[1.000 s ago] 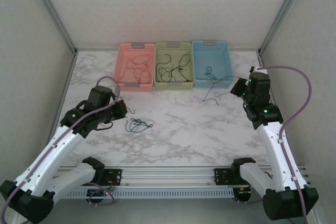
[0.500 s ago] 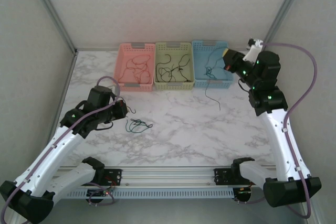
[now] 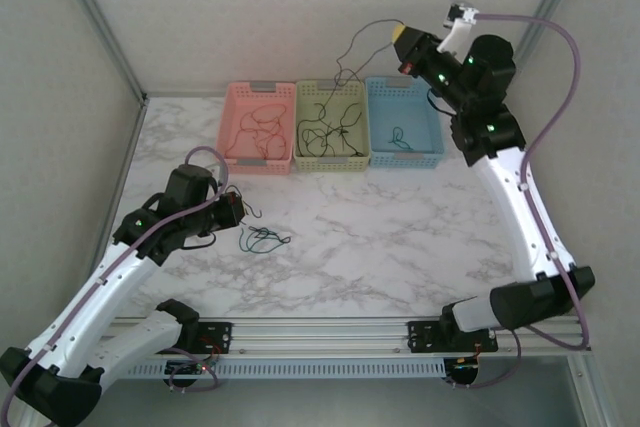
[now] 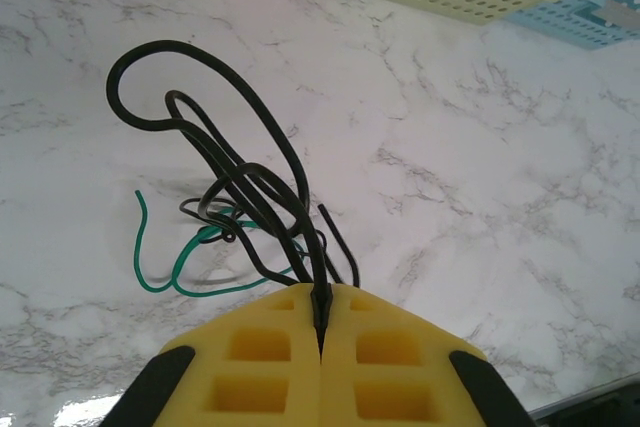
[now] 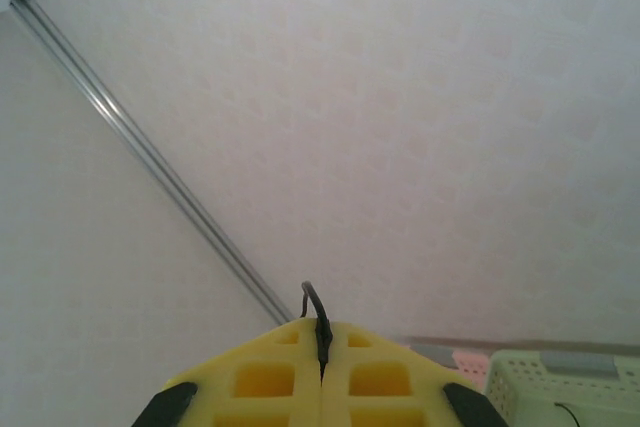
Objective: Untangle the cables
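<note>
Cables [image 4: 255, 182] | left gripper [image 4: 320, 295] pinches black ones | right gripper [image 5: 322, 327] pinches one black | 3 baskets [image 3: 332, 159]

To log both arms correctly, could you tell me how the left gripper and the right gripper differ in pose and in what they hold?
The left gripper sits low over the table; the right gripper is high in the air near the blue basket. The left gripper pinches several looped black cables; the right gripper pinches one black cable that hangs down toward the yellow-green basket. Both are shut on black wire.
</note>
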